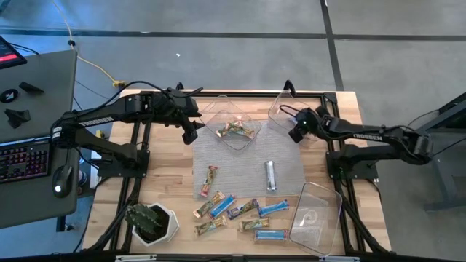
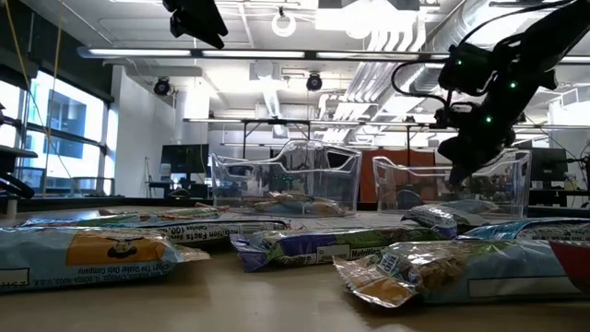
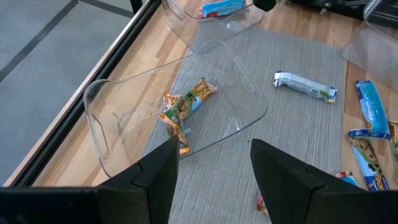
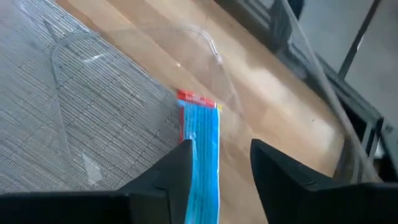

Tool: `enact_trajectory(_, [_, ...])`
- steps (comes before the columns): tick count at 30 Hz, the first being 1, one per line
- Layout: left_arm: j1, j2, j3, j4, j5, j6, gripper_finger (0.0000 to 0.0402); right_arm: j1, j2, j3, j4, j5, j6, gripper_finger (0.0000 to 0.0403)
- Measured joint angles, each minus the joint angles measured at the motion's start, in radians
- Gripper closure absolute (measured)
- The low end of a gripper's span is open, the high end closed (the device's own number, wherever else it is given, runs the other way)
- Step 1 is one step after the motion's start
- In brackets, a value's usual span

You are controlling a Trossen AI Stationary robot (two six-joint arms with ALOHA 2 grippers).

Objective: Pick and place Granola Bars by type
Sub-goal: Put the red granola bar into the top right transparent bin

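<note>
My left gripper [image 1: 191, 131] [image 3: 214, 162] is open and hovers at the left edge of the middle clear bin [image 1: 251, 120], which holds tan bars [image 1: 234, 131] [image 3: 183, 109]. My right gripper [image 1: 297, 132] [image 4: 221, 162] is open above the far right clear bin [image 1: 277, 109]. A blue bar [image 4: 202, 143] [image 3: 221, 7] lies on that bin's floor below its fingers. A silver bar [image 1: 270, 175] [image 3: 305, 86] lies alone on the grey mat. Several blue and tan bars [image 1: 233, 215] lie flat in a loose group near the table's near edge.
A third clear bin [image 1: 317, 217] sits at the near right corner. A potted plant [image 1: 151, 222] stands at the near left corner. A side desk with a keyboard [image 1: 25, 160] is off the table's left. In the low view, bars [image 2: 304, 244] fill the foreground.
</note>
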Motion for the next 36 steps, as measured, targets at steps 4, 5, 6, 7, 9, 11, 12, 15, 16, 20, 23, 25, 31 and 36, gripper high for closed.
enact_trajectory(4, [0.000,0.000,0.000,0.000,0.000,0.000,0.0208,0.029,-0.001,0.099,0.006,-0.022,-0.041,0.0254])
enact_trajectory(5, [0.000,0.000,0.000,0.000,0.000,0.000,0.0208,0.042,-0.001,0.133,0.006,-0.040,-0.056,0.0254])
enact_trajectory(6, [0.000,0.000,0.000,0.000,0.000,0.000,0.0208,0.058,-0.001,0.167,0.005,-0.066,-0.075,0.0254])
enact_trajectory(7, [0.000,0.000,0.000,0.000,0.000,0.000,0.0208,0.076,-0.001,0.202,0.006,-0.096,-0.097,0.0254])
enact_trajectory(9, [0.000,0.000,0.000,-0.002,0.007,-0.020,0.0208,0.117,-0.001,0.268,0.017,-0.160,-0.150,0.0253])
enact_trajectory(11, [0.000,0.000,0.000,-0.013,0.026,-0.090,0.0208,0.160,-0.001,0.318,0.035,-0.223,-0.204,0.0253])
enact_trajectory(12, [0.000,0.000,0.000,-0.023,0.050,-0.136,0.0208,0.180,-0.001,0.338,0.050,-0.251,-0.227,0.0253])
enact_trajectory(15, [-0.009,-0.001,-0.018,-0.036,0.128,-0.215,0.0208,0.234,-0.001,0.380,0.095,-0.302,-0.261,0.0253])
enact_trajectory(16, [-0.022,-0.002,-0.037,-0.029,0.157,-0.228,0.0208,0.248,-0.002,0.385,0.112,-0.302,-0.261,0.0253])
enact_trajectory(20, [-0.088,0.001,-0.132,0.022,0.230,-0.345,0.0208,0.281,-0.002,0.386,0.140,-0.301,-0.279,0.0253])
enact_trajectory(23, [-0.149,0.007,-0.222,0.090,0.252,-0.418,0.0208,0.293,-0.002,0.386,0.123,-0.296,-0.316,0.0253])
enact_trajectory(25, [-0.176,0.009,-0.289,0.122,0.245,-0.418,0.0208,0.296,-0.001,0.386,0.114,-0.279,-0.329,0.0253])
enact_trajectory(31, [-0.217,0.033,-0.452,0.261,0.170,-0.758,0.0208,0.298,-0.001,0.386,0.105,-0.271,-0.331,0.0253])
enact_trajectory(36, [-0.244,0.105,-0.515,0.322,0.162,-0.794,0.0208,0.298,-0.001,0.386,0.100,-0.275,-0.331,0.0253])
